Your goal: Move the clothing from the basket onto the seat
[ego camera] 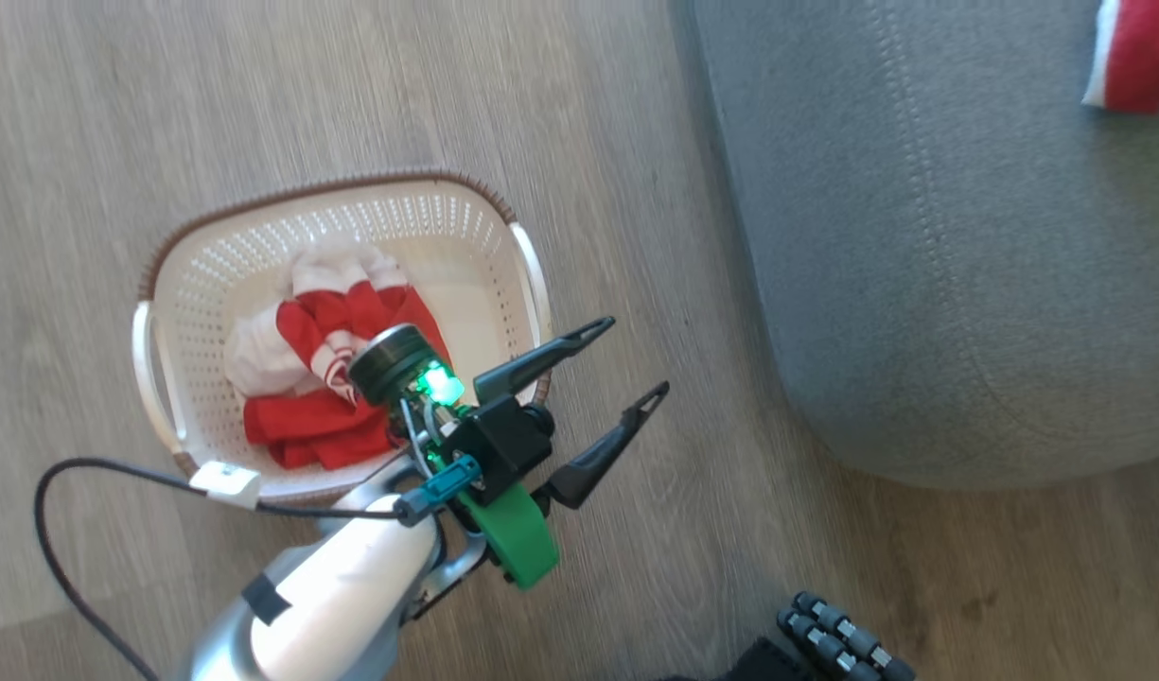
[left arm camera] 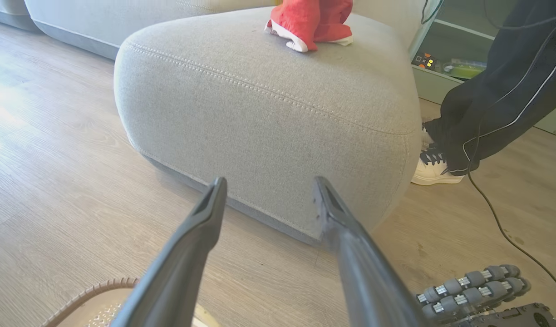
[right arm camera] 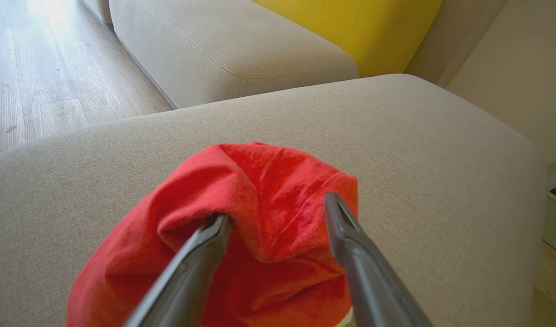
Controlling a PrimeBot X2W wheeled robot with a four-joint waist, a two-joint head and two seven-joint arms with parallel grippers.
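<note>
The cream basket (ego camera: 257, 265) stands on the wooden floor at the left and holds red clothing with white stripe trim (ego camera: 324, 426) and a white piece (ego camera: 257, 355). My left gripper (ego camera: 635, 357) is open with nothing in it, just past the basket's right rim, its fingers pointing at the grey seat (ego camera: 920, 236). In the left wrist view the left gripper (left arm camera: 270, 181) faces the seat's rounded front (left arm camera: 268, 113), and a red garment (left arm camera: 309, 20) lies on top. My right gripper (right arm camera: 276, 209) is open over that red garment (right arm camera: 268, 181), a fold bulging between its fingers.
A person's dark trouser leg (left arm camera: 500, 91) and white shoe (left arm camera: 434, 168) stand beside the seat's right end, with a black cable (left arm camera: 500, 218) on the floor. My base wheels (left arm camera: 473, 286) sit nearby. A yellow cushion (right arm camera: 350, 27) lies behind the seat.
</note>
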